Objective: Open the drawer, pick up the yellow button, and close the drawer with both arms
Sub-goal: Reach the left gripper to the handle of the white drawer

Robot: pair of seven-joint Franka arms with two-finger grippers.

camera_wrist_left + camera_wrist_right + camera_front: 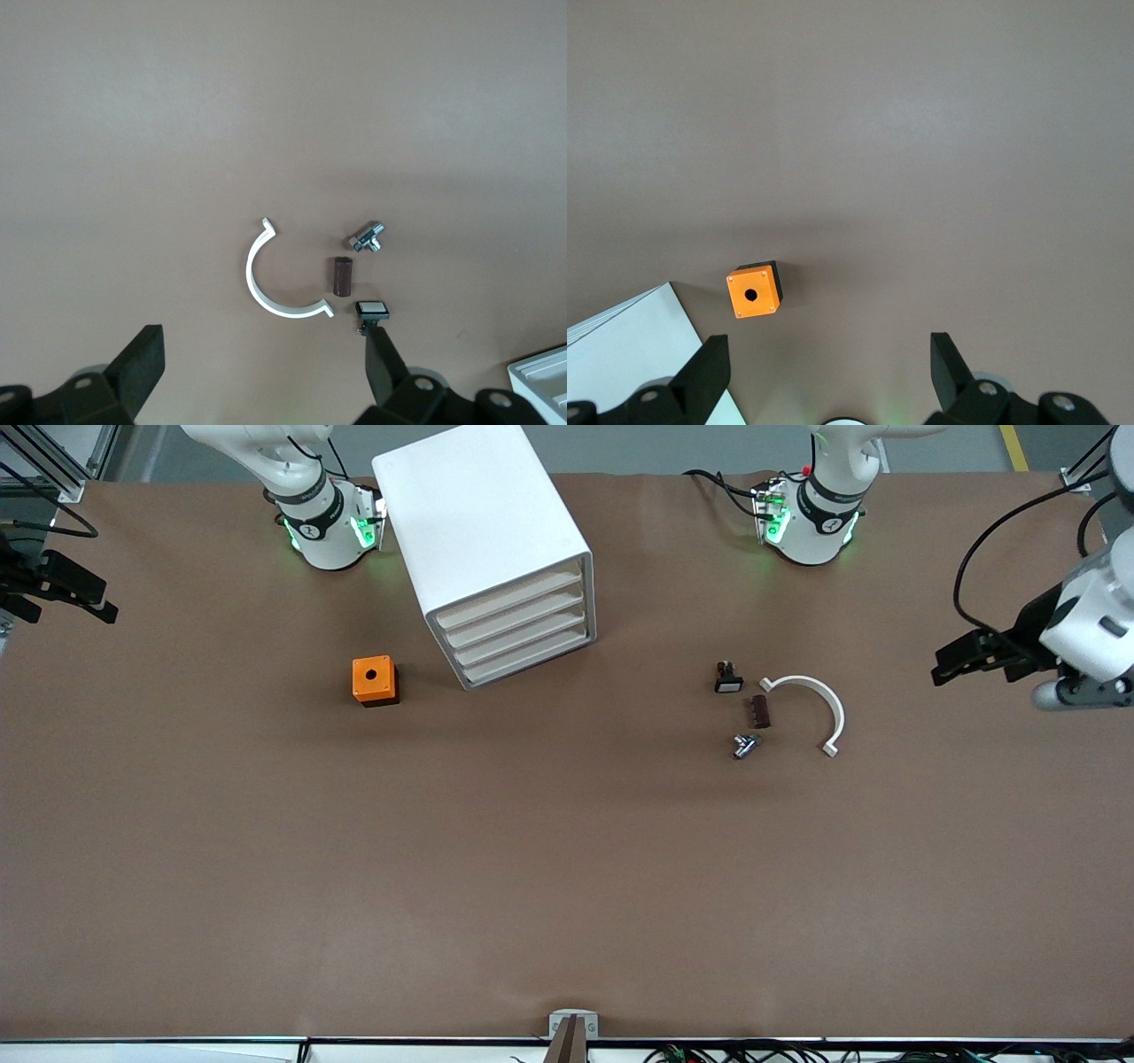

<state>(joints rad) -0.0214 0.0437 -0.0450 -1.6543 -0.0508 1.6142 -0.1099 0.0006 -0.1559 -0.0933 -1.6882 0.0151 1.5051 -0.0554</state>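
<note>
So basically nothing's been done yet as far as I can see, whole job is still ahead. Going from the front camera's edge back: the brown counter is bare up close, then you hit a little cluster of loose parts toward the left arm's end: a small silver fitting nearest, then a dark brown cylinder just beside a white half-ring clip, and a bit farther back a black part with a white face. Toward the right arm's end, at about the same depth as that black part, sits an orange box with a hole. Just past that is the white cabinet, turned at an angle, and its top drawer looks fully pushed in, flush with the three below it. No sign of the button anywhere, so my guess is it's inside that shut drawer, but can't confirm. The left claw hangs over the counter's edge at the left arm's end, fingers spread wide and holding nothing; its wrist view looks down on the parts cluster. The right claw hangs out at the other edge, also spread and empty, looking down on the orange box and a corner of the cabinet. So still to go: pull the drawer, grab the button, shut it.
</note>
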